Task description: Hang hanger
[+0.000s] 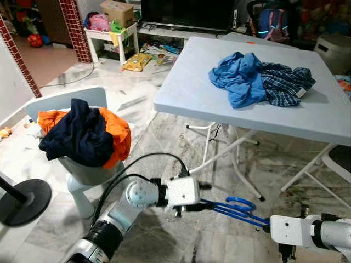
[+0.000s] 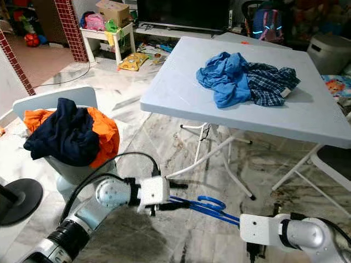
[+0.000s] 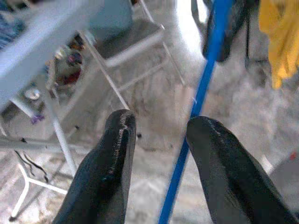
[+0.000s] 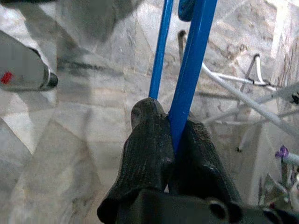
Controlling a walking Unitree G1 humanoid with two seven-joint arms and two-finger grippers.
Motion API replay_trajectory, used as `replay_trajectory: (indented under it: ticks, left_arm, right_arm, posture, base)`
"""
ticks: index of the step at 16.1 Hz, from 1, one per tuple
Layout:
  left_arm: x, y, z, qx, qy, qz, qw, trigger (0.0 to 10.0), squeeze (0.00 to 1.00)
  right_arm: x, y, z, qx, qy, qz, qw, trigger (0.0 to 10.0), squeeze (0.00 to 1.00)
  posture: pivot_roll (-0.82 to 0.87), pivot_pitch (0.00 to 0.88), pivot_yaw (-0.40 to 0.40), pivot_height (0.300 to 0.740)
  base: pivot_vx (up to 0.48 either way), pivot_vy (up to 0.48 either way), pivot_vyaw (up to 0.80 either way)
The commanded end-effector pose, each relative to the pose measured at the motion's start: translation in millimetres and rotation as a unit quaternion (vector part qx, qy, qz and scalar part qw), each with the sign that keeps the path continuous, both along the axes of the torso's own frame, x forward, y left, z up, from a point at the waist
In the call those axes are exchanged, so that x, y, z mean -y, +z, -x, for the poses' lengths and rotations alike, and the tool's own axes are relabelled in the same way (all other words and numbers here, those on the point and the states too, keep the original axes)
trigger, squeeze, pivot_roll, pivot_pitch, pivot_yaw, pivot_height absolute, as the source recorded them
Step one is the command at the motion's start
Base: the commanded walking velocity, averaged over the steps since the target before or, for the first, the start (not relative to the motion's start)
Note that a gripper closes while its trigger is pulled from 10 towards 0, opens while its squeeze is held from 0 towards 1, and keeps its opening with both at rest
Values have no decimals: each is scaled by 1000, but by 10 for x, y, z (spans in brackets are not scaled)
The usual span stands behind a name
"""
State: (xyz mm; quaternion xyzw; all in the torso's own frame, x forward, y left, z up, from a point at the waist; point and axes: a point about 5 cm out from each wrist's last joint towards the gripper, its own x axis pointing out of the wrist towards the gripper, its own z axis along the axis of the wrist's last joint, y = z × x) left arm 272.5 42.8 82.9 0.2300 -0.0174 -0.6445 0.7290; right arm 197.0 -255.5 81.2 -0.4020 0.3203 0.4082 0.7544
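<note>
I see the blue hanger (image 1: 235, 210) held high over the marble floor (image 1: 181, 241), just in front of the folding table (image 1: 192, 93). My right gripper (image 4: 173, 135) has its fingers pressed together on the hanger's end. My left gripper (image 3: 156, 135) is spread, one hanger bar running between its fingers. I can read no writing anywhere.
</note>
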Motion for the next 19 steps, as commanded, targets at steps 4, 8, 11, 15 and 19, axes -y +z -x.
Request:
replay_trajectory:
  ticks: [4,8,11,15,19]
  left_arm:
    - [-37,80,10,0,55,58,997,10000,1000]
    - [-164,26,-71,-8,261,138,955,10000,1000]
    - [-343,-91,-162,-50,389,151,907,10000,1000]
    - [-510,-149,-215,-87,470,149,866,10000,1000]
    - [-487,-100,-256,-94,481,150,859,10000,1000]
  right_arm:
    - [93,-37,-104,48,-50,32,997,0,0]
    - [133,-189,-7,88,-197,-6,976,0,0]
    - [84,-263,133,99,-295,-52,949,0,0]
    - [-18,-334,302,125,-472,-140,862,0,0]
    - [-158,-281,269,150,-613,-251,733,392,0]
  posture:
    - [-17,0,-43,740]
    - [-15,0,-49,740]
    - [-30,0,-42,740]
    - [-35,0,-32,740]
    - [-37,0,-30,740]
  base:
    - [0,0,0]
    - [0,0,0]
    - [0,0,0]
    - [0,0,0]
    - [0,0,0]
